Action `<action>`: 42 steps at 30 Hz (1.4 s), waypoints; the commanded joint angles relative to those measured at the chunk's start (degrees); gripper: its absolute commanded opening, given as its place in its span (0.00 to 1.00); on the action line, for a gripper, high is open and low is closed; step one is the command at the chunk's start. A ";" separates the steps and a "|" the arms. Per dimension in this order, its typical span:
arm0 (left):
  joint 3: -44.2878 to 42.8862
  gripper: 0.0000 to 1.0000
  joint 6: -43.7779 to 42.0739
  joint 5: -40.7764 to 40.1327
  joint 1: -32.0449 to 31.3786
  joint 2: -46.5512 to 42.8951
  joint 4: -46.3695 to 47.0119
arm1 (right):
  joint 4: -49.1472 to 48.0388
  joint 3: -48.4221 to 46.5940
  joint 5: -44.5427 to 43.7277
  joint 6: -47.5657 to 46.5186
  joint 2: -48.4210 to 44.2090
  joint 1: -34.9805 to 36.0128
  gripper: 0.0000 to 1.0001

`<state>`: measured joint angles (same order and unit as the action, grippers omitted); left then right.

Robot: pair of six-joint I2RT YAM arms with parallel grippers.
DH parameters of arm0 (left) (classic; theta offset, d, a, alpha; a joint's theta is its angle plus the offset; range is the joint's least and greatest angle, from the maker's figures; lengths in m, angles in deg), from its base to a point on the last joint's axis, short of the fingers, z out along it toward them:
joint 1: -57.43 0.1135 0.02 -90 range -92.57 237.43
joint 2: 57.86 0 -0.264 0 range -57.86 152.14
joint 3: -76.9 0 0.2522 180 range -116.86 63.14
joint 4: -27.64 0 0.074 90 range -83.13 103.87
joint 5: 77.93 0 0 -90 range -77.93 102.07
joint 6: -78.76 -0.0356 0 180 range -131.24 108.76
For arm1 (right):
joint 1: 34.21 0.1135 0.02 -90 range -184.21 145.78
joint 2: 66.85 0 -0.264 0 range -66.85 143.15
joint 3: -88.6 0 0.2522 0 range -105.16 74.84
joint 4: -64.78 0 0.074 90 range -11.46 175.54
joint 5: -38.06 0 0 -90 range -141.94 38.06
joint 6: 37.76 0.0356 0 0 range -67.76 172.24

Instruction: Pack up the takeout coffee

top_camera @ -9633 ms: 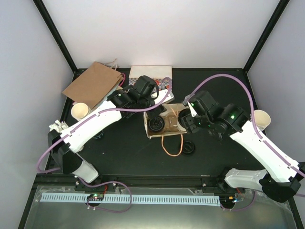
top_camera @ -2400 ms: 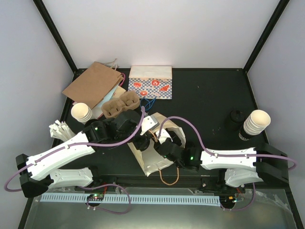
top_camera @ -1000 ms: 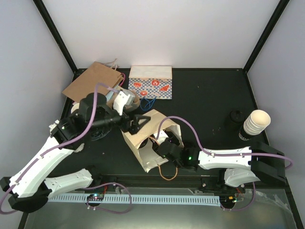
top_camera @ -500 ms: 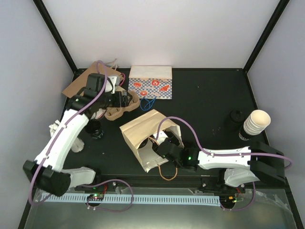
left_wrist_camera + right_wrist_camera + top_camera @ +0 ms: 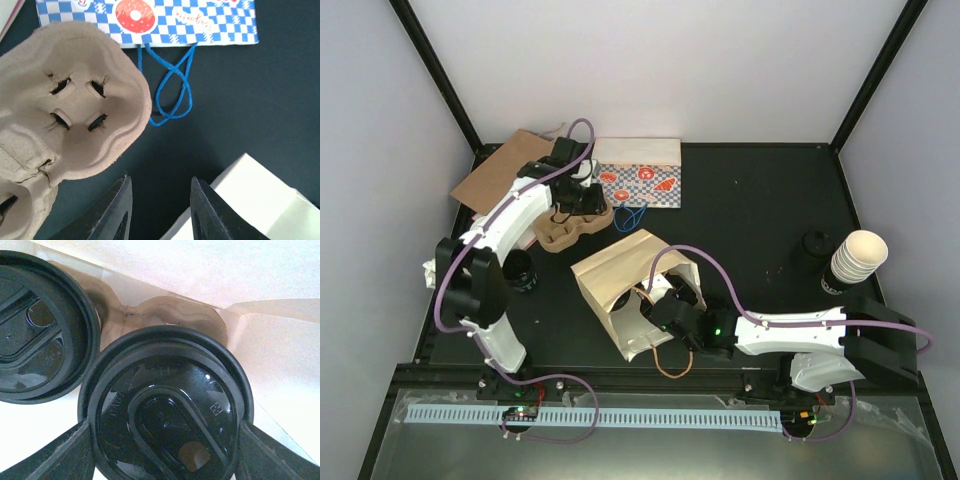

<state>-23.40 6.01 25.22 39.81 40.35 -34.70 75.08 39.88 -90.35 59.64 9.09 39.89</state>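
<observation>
Right pincer: we log it pinching small cream cup with round black plastic lid, inside cream paper bag, near-centre. Left pincer: spread, empty, narrowing; gone from bag mouth to far-left brown moulded-pulp carrier. Bag now unsupported by left pincer. Second black lid just beside, bag walls close.

Three bags out here: brown bag, checkered bag, cream bag. Three lidded coffees, one cardboard carrier, one cup stack.
</observation>
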 commanded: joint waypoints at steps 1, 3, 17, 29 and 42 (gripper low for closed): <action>-2.28 0.34 0.04 -0.96 0.18 2.97 -0.25 | -0.33 -0.90 -0.90 0.33 -0.27 -0.33 0.36; -2.74 0.34 0.26 -0.53 0.09 4.88 -0.08 | -0.32 -0.82 -0.87 -0.29 -0.33 -0.33 0.35; -6.68 0.33 -1.94 5.84 -3.54 13.95 0.66 | -1.72 -3.20 -2.41 -3.92 2.07 -0.30 0.36; -7.05 0.29 -3.89 11.38 -5.12 16.35 1.27 | -3.26 -3.79 -2.61 -6.86 3.53 -0.66 0.36; -7.64 0.25 -6.55 15.86 -6.61 17.62 -0.58 | -4.15 -4.24 -2.27 -7.50 4.63 -1.24 0.36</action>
<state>-28.76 1.25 37.81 34.19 56.81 -34.09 73.77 37.15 -91.05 52.47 12.98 39.24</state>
